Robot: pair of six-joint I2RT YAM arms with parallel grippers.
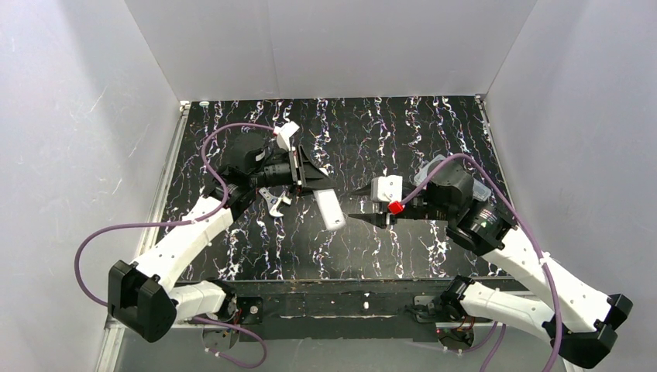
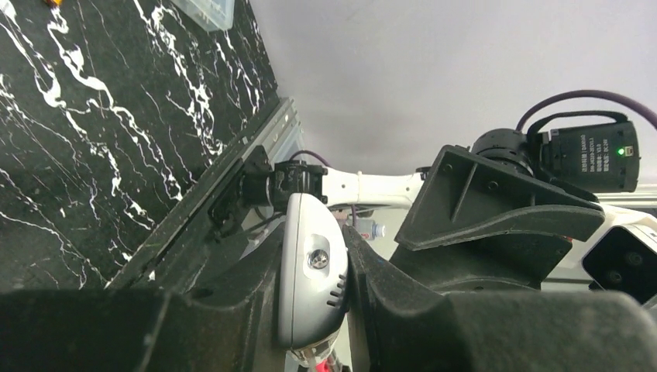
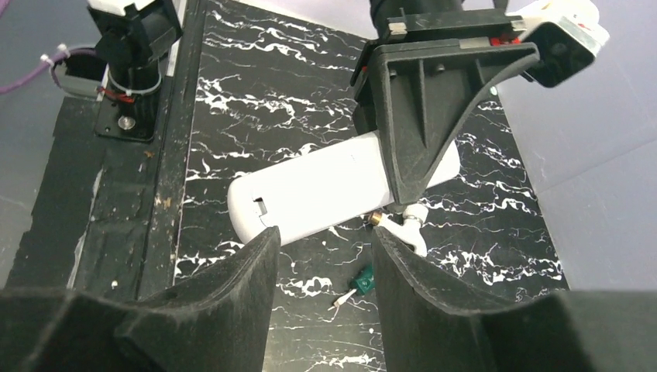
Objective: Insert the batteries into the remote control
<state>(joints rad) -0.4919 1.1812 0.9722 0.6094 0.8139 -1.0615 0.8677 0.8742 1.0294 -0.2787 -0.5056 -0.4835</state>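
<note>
The white remote control [image 1: 331,211] is clamped at one end in my left gripper [image 1: 319,186], which holds it just above the dark table. In the left wrist view the remote [image 2: 306,302] sits edge-on between the shut fingers of the left gripper [image 2: 314,263]. In the right wrist view the remote [image 3: 310,198] shows a small notch at its free end. My right gripper [image 1: 360,205] is open and empty, just right of the remote, its fingertips [image 3: 321,260] apart near that end. A small orange bit [image 2: 53,2], perhaps a battery, shows at the left wrist view's top edge.
A white bent pipe-like fitting [image 3: 408,230] and a green-handled screwdriver [image 3: 361,280] lie on the table under the left gripper. A clear plastic box [image 2: 208,13] lies on the table near the right arm. White walls surround the table.
</note>
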